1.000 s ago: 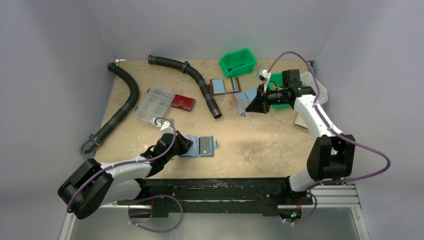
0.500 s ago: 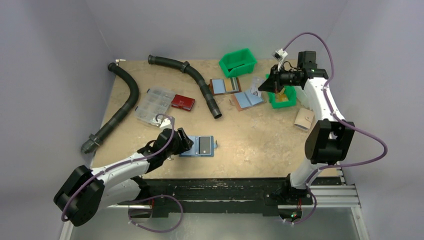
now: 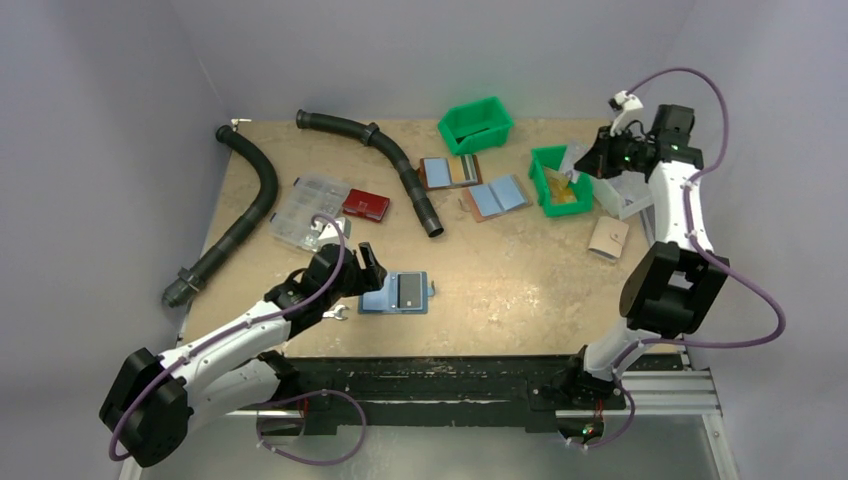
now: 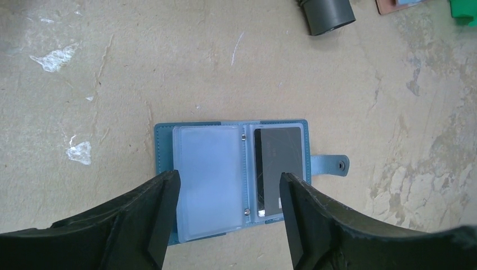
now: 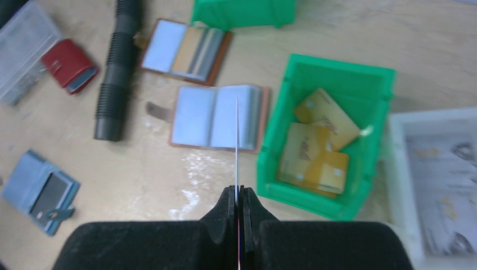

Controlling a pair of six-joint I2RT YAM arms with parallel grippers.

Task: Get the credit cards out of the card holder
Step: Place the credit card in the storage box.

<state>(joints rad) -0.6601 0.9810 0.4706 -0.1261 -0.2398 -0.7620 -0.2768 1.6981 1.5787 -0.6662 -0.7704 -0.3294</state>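
The card holder [image 3: 398, 293] lies open on the table, blue, its snap tab pointing right. In the left wrist view the card holder [image 4: 205, 163] has a clear sleeve on the left and a dark credit card [image 4: 278, 160] in the right pocket. My left gripper [image 4: 228, 178] is open just above the holder's near edge, with nothing between the jaws. My right gripper [image 5: 237, 192] is shut on a thin credit card [image 5: 237, 140] seen edge-on. That gripper [image 3: 592, 160] hangs beside the green bin [image 3: 548, 153] at the back right.
The green bin [image 5: 337, 70] holds yellow cards [image 5: 315, 152]. Two brown holders [image 3: 450, 172] [image 3: 497, 197] lie open left of it. A second green bin [image 3: 475, 123], two black hoses [image 3: 405, 170] [image 3: 245, 215], a clear organizer [image 3: 308, 210], a red wallet [image 3: 365, 204] and a clear tray [image 3: 625, 190] are also on the table.
My left gripper has opened and drawn back off the card holder. My right arm has swung right from the brown holder to the green bin, carrying the card.
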